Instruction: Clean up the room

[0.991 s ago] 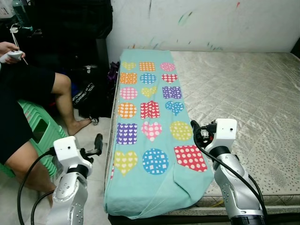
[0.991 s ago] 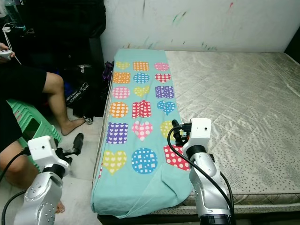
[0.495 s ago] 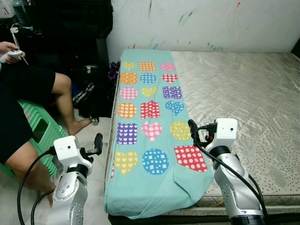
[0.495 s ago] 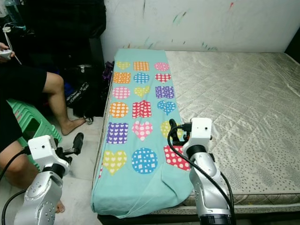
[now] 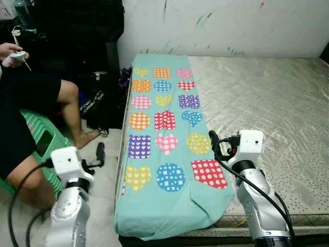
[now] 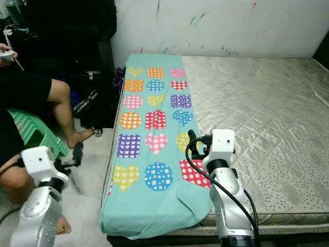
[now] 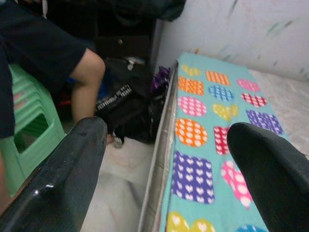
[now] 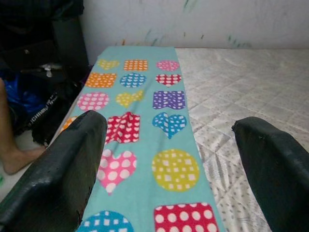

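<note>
A teal blanket [image 5: 163, 128] printed with coloured hearts and dotted shapes lies folded in a long strip along the left side of the bare mattress [image 5: 267, 103]. Its near end hangs over the foot of the bed. My right gripper [image 5: 213, 143] hovers open well above the blanket's right edge near a red dotted patch [image 5: 208, 173]. The right wrist view looks up the blanket [image 8: 145, 96] between its fingers [image 8: 53, 169], which hold nothing. My left gripper [image 5: 100, 153] is open over the floor, left of the bed, its fingers [image 7: 58, 179] apart and holding nothing.
A person sits on a green plastic stool [image 5: 43, 141] at the left, a white controller [image 5: 15, 57] in hand and a bare leg [image 5: 74, 113] stretched toward the bed. A black bag [image 5: 100, 105] lies on the floor beside the bed. A paint-marked wall [image 5: 231, 23] runs behind.
My left arm has swung left, away from the bed edge. The right gripper has stayed above the blanket's right edge. The blanket has not moved.
</note>
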You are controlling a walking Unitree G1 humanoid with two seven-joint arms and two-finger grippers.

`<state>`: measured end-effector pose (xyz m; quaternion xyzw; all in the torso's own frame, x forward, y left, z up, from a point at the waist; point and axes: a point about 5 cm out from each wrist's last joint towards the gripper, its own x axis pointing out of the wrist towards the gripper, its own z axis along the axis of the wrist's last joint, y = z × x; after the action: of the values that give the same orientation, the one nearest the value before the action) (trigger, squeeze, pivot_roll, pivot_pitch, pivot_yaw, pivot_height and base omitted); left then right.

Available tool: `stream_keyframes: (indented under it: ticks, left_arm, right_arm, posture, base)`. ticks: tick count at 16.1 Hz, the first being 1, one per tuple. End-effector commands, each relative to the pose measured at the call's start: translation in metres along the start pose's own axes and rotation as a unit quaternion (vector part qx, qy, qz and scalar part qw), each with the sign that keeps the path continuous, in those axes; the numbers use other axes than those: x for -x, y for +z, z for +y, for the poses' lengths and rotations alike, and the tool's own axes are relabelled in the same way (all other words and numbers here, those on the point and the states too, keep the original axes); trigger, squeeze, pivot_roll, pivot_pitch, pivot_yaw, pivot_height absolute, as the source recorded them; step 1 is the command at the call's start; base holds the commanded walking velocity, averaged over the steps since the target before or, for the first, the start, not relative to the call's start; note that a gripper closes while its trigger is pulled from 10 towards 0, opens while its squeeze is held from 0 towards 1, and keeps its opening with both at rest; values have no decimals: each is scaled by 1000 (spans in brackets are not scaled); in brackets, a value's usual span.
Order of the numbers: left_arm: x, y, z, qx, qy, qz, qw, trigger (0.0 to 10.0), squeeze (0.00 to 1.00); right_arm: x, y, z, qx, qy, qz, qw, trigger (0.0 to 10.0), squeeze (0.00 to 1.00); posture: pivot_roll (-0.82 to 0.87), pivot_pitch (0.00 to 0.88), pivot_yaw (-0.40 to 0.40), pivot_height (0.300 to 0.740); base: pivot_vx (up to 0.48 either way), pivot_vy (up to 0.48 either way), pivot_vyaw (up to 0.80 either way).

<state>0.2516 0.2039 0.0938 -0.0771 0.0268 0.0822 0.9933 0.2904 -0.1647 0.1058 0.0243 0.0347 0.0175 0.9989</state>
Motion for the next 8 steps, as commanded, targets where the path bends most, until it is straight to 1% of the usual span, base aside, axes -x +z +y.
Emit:
stream_keyframes:
  ticks: [1, 2, 3, 4, 5, 6, 8]
  left_arm:
    - [-4, 4, 0, -3, 1, -5, 1000, 10000, 0]
    - [-5, 3, 0, -4, -7, 3, 1000, 10000, 0]
    - [-7, -3, -4, 0, -27, 30, 999, 10000, 0]
    - [-8, -7, -9, 9, -45, 44, 998, 10000, 0]
    - [-8, -10, -13, 8, -65, 57, 996, 10000, 0]
    - [-7, -11, -20, 9, -90, 65, 994, 10000, 0]
    - [-3, -11, -25, 11, -104, 70, 992, 10000, 0]
  right_arm:
    - [-1, 1, -5, 5, -11, -3, 1000, 10000, 1000]
    - [-1, 1, -6, 5, -11, -3, 1000, 10000, 1000]
    - [-1, 1, -5, 5, -11, -4, 1000, 10000, 1000]
    - [-2, 2, -5, 4, -9, -5, 1000, 10000, 1000]
    - [-2, 2, -5, 5, -8, -6, 1000, 10000, 1000]
    - [-3, 3, -5, 7, -7, -9, 1000, 10000, 1000]
    - [-3, 5, -8, 12, -8, -10, 1000, 10000, 1000]
  posture:
    - [-104, 0, -21, 740]
    - [-104, 0, -21, 740]
    - [-105, 0, -20, 740]
    - [-105, 0, -20, 740]
    - [-105, 0, -20, 740]
    - [-111, 0, -17, 740]
    - [-113, 0, -18, 740]
  base:
    - [0, 0, 0]
    - [0, 0, 0]
    - [0, 0, 0]
    - [0, 0, 0]
    - [0, 0, 0]
    - [0, 0, 0]
    - [0, 0, 0]
